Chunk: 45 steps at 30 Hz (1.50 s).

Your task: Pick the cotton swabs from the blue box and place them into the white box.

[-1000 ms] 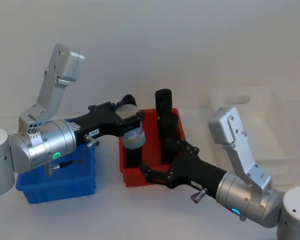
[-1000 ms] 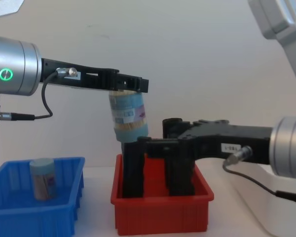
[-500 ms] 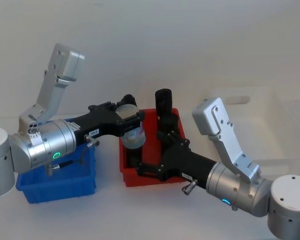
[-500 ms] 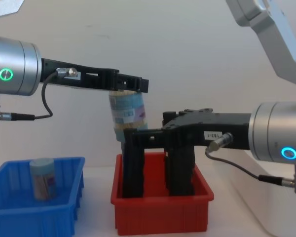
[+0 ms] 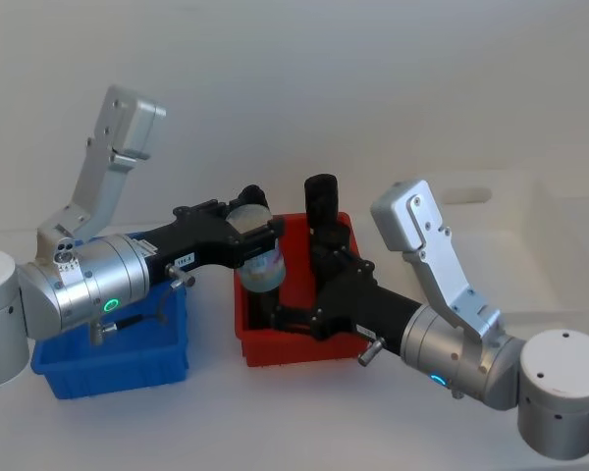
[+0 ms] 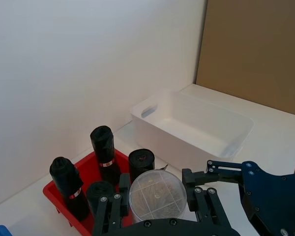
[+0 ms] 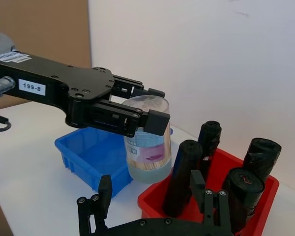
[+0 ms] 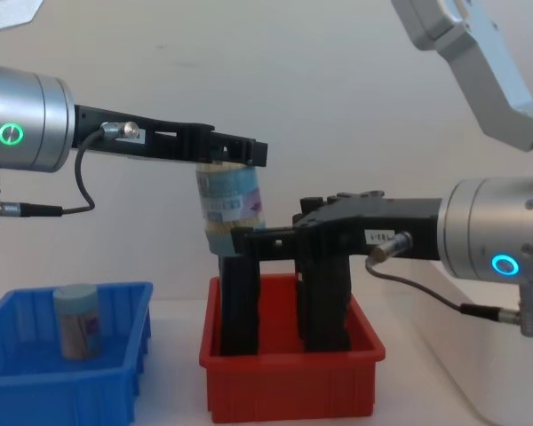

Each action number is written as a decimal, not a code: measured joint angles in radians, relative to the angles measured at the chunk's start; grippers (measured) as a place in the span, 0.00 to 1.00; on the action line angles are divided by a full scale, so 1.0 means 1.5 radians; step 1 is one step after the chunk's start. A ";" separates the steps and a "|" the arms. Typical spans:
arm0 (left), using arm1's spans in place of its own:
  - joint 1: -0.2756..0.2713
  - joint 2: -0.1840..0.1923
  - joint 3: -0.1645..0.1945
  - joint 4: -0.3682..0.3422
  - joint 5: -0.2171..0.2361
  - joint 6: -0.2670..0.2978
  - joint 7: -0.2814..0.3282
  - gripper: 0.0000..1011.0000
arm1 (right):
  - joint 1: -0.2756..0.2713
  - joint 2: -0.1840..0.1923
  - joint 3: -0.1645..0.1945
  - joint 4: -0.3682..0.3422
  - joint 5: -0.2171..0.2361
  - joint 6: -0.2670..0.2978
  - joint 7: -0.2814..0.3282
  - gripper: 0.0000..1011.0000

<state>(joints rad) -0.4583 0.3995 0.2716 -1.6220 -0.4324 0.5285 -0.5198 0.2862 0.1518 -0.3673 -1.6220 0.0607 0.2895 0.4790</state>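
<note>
Right gripper (image 5: 296, 287) has slid up to the cotton swabs tub (image 5: 263, 267), which the left gripper (image 5: 258, 234) grips tight over the red bin (image 5: 260, 351). From the left wrist, the white box (image 6: 177, 132) sits well apart. From the right wrist, the right claw is wide open and empty, with the tub just ahead. From the chest, both arms reach out level. This is likely a hand-over: the right claw must close on the tub next.

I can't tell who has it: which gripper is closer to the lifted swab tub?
Left. The left gripper clamps the tub; the open right gripper sits just beside it.
</note>
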 joint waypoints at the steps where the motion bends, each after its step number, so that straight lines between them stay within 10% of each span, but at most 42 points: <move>1: 0.000 0.000 0.000 0.000 0.000 0.000 0.000 0.64 | 0.004 -0.002 0.000 0.005 -0.002 -0.001 -0.002 0.99; 34: 0.000 0.000 0.000 0.000 0.000 0.000 0.000 0.64 | 0.081 -0.046 -0.012 0.116 -0.011 -0.033 0.015 0.99; 45: 0.000 0.000 0.000 0.000 0.000 0.000 0.000 0.64 | 0.096 -0.055 -0.015 0.148 -0.002 -0.042 0.021 0.75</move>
<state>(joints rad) -0.4583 0.3996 0.2716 -1.6219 -0.4324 0.5285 -0.5200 0.4307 0.0689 -0.3894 -1.4000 0.0584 0.2269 0.5109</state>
